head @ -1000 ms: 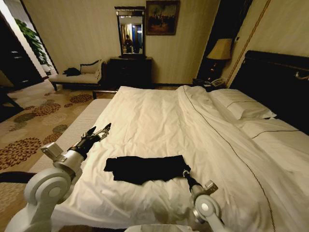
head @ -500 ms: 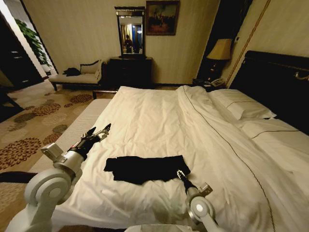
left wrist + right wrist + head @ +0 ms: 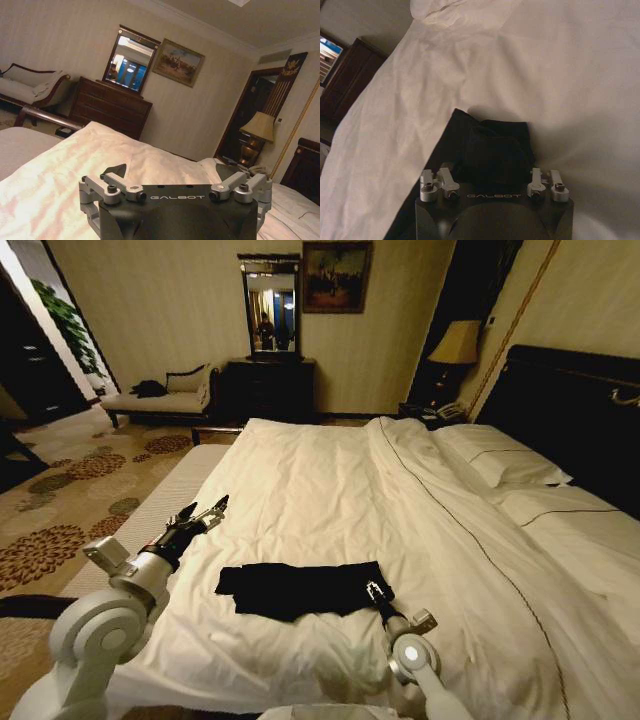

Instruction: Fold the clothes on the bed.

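Galbot arms: pale grey rounded joints, black forearms.
Each black hand housing bears white "GALBOT" lettering between silver, screw-fastened finger linkages.

Black T-shirt (image 3: 300, 589); seemingly plain white bed (image 3: 330, 490)

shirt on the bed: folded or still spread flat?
Partly folded: the T-shirt lies as a narrow dark strip on the bed, no sleeves or lettering showing. Right gripper sits at its end.

Head cam high, looking down the bed (image 3: 330, 480) toward the mirror (image 3: 271, 305). Left wrist low, same mirror (image 3: 127, 62). Right wrist close over duvet.
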